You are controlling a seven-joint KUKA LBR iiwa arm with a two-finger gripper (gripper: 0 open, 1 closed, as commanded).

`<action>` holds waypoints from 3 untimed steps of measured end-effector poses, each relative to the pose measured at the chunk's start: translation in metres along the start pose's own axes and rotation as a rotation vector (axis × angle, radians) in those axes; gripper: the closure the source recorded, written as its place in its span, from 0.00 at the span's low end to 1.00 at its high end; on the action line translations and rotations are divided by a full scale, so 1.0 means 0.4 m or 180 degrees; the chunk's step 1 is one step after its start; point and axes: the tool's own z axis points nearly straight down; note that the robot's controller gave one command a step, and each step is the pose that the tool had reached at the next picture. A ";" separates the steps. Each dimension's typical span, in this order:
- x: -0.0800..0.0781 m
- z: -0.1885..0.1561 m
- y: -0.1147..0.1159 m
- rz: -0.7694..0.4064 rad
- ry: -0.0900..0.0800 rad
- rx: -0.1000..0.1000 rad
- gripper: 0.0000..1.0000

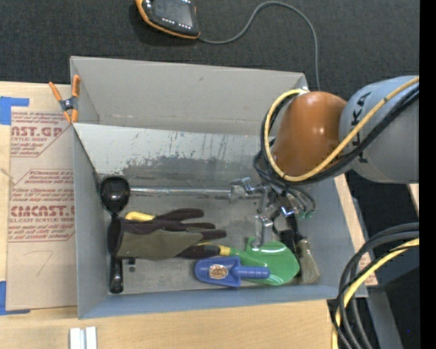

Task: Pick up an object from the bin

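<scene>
Green scoop point(276, 260) lies in the near right corner of the bin point(204, 143), long axis left to right. It sits just nearward of the gripper point(264, 219), which hangs over its far edge, so I judge the next move to be a short descent. Whether the gripper is open or closed cannot be told. A blue scoop point(219, 271) overlaps its near left side. Count: one green scoop, one blue scoop, one glove point(163, 237), one ladle point(114, 194), one brownish brush-like thing point(308, 262).

Dark carpet floor point(375, 34), pale wooden tabletop point(204, 330) at bottom, black-and-orange device point(170, 15) with cable point(317, 61) on the floor
</scene>
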 end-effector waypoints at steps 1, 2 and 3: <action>-0.008 0.033 -0.003 0.0135 -0.0015 0.0004 0.00; -0.001 0.006 -0.028 0.0317 -0.0008 0.0003 0.00; 0.043 0.154 0.081 0.0199 -0.0006 -0.0006 0.00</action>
